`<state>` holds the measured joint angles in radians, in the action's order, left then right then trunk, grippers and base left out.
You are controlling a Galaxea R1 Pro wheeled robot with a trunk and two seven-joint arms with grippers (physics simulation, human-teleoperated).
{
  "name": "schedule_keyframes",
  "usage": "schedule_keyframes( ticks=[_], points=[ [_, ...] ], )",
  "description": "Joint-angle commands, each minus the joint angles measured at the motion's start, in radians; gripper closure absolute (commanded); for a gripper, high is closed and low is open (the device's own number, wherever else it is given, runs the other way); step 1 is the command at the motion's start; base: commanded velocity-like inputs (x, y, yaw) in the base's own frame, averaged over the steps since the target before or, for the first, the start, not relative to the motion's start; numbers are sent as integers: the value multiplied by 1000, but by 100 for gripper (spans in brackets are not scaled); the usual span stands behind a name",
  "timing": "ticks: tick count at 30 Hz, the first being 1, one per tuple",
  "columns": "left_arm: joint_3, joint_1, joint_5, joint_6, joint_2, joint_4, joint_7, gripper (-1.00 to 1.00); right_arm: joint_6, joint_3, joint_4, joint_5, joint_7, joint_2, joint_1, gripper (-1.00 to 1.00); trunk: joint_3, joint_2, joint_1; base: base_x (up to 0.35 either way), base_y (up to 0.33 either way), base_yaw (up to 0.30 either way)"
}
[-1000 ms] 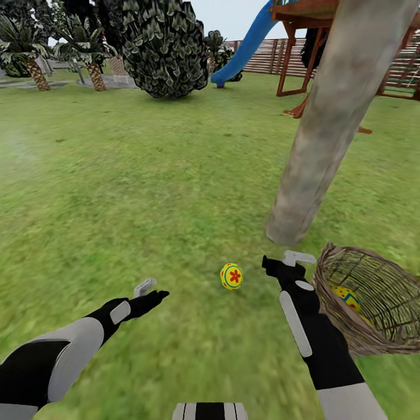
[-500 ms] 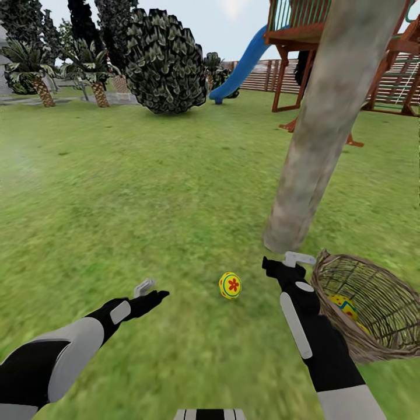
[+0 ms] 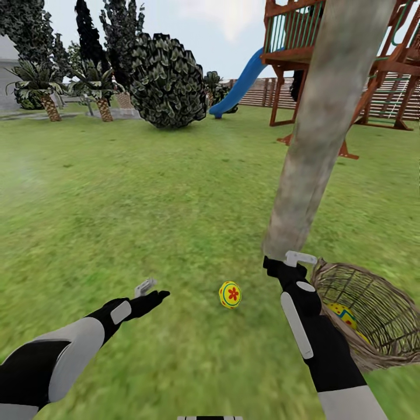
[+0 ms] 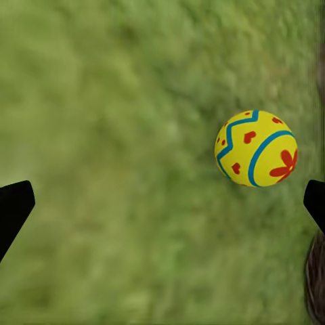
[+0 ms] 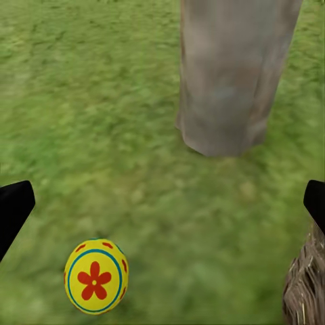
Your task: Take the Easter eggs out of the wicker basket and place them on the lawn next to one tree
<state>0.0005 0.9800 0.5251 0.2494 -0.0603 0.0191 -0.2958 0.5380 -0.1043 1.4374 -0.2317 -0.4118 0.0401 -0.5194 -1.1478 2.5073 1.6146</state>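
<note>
Head view shows one Easter egg (image 3: pixel 230 294) lying on the lawn (image 3: pixel 146 204), between the two arms and near the foot of the thick grey-brown tree (image 3: pixel 315 146). The wicker basket (image 3: pixel 373 321) lies tilted on the grass just beside the right arm, and a second egg (image 3: pixel 344 315) is seen inside it through the weave. The left gripper (image 3: pixel 153 291) hovers low over the grass, its fingers wide apart in the left wrist view, with nothing between them. The right gripper (image 3: pixel 286 263) is near the trunk's base, its fingers also spread apart and empty. Behind stand a playset (image 3: pixel 326 52) with a blue slide (image 3: pixel 242 79), bushes and a fence.
</note>
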Motion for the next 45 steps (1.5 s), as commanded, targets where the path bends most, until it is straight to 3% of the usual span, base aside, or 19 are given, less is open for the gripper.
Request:
schedule_keyframes(
  ticks=[1, 9, 13, 16, 17, 20, 24, 25, 28, 33, 38, 45],
  points=[
    [0, 0, 6, 7, 0, 1, -2, -100, 2, -2, 1, -11, -10, 0, -1, -100, 3, 0, -1, 0, 0, 0],
    [0, 0, 6, 7, -3, 1, -2, -100, 2, -2, 1, -11, -10, -3, -1, -100, 34, -2, -4, 0, 0, 0],
    [0, 0, 6, 6, -1, 1, -2, -100, 10, 5, 11, -12, -6, -45, -2, -100, 50, -3, -6, 0, 0, 0],
    [0, 0, 5, 3, -1, 1, -2, -100, 48, 48, -12, -13, -2, -79, -13, -100, 61, -3, -7, 0, 0, 0],
    [0, 0, 4, -10, -1, 1, -2, -100, 64, 79, -48, -14, 1, -99, -36, -100, 65, -4, -8, 0, 0, 0],
    [0, -1, 5, -34, -1, 1, -2, -100, 73, 117, -114, -16, 14, -134, -81, -100, 77, -4, -9, 0, 0, 0],
    [0, -1, 4, -52, -1, 1, -1, -100, 77, 162, -282, -18, 88, -211, -139, -100, 77, -4, -9, 0, 0, 0],
    [0, -2, 4, -58, -1, 1, -1, -100, 78, 180, -355, -18, 128, -245, -157, -100, 77, -4, -9, 0, 0, 0],
    [0, -3, 5, -96, -2, 1, 1, -100, 82, 202, -511, -17, 192, -297, -185, -100, 77, -4, -9, 0, 0, 0],
    [-1, -13, 5, -110, -3, 1, 3, -100, 83, 205, -671, -16, 204, -320, -224, -100, 77, -4, -9, 0, 0, 0],
    [-1, -23, 4, -111, -1, 1, 3, -100, 83, 207, -691, -16, 206, -346, -235, -100, 77, -4, -9, 0, -7, 0],
    [-1, -24, 4, -111, -3, 1, 1, -100, 83, 207, -710, -15, 205, -354, -237, -100, 77, -4, -9, 0, -172, 0]
  ],
)
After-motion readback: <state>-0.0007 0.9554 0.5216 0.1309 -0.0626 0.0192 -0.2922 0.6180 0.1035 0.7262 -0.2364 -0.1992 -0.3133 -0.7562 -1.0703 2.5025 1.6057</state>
